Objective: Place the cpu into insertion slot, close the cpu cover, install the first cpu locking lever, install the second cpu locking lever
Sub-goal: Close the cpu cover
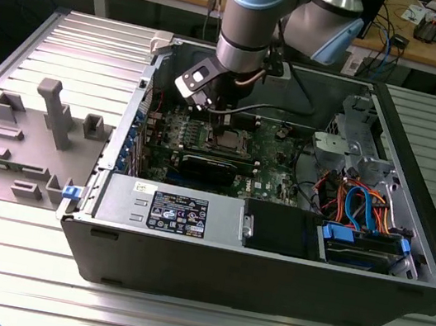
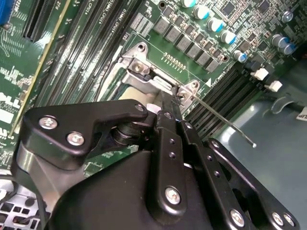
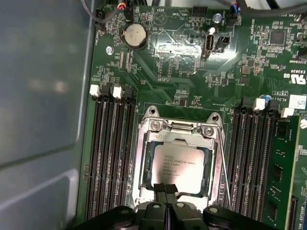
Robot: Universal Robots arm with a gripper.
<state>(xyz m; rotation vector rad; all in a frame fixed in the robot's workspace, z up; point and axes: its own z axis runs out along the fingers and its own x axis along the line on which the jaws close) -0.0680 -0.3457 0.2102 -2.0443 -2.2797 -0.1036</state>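
The cpu (image 3: 180,162) lies flat in the socket near the middle of the motherboard (image 3: 182,72), between two banks of memory slots (image 3: 112,158), inside the open computer case (image 1: 265,280). The cpu cover (image 3: 145,165) appears to be down over it, so the dull metal top shows through the frame's square window. The gripper (image 3: 165,188) hangs low over the socket edge nearest the first wrist view's camera, its two fingers pressed together with nothing seen between them. Whether the tips touch the cover cannot be told. In the second wrist view a thin locking lever (image 2: 225,122) juts out from the hinge corner of the socket across the memory slots, and it looks unlatched. The cpu is probably light, stiff and thin, with a smooth top that would slip under a pinch and a delicate underside. Its opposite side edges would be the safe hold, though the frame now covers them. The cover looks like rigid sheet metal on a hinge, best pressed near its free edge. The lever reads as springy wire, best taken near its bent tip.
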